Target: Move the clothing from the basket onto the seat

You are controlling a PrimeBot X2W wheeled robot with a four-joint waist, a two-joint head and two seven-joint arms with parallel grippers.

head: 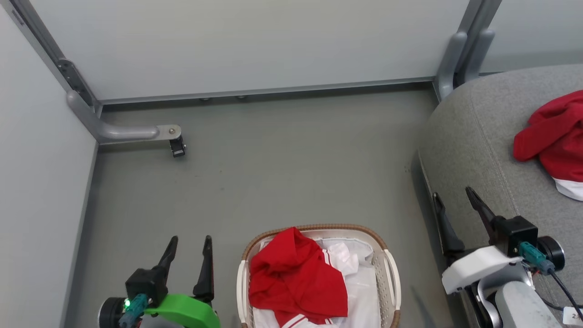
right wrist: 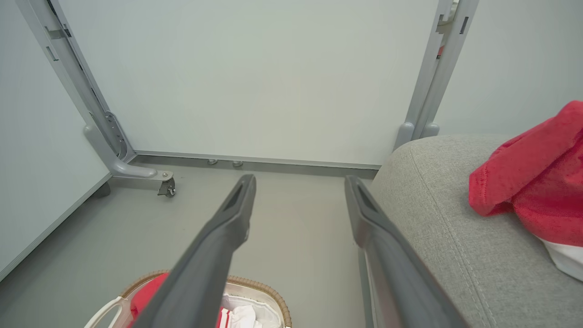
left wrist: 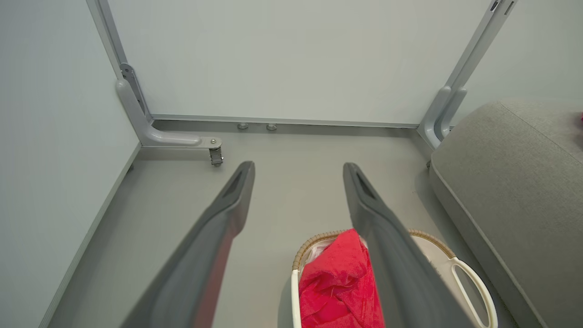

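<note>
Clothing (head: 291, 273) in basket (head: 391, 273) between left gripper (head: 191, 238) and right gripper (head: 451, 192), both spread, empty

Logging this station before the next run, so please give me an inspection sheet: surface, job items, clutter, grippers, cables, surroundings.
Surface: grey floor, the basket standing on it.
Job's things: basket holds one red garment over a white liner sheet; second red garment lies on the grey seat.
Clutter: nothing seen.
Grippers: left gripper and right gripper both open, holding nothing.
Cables: black cable at the right wrist.
Surroundings: pale partition panels on a grey frame with a caster.
</note>
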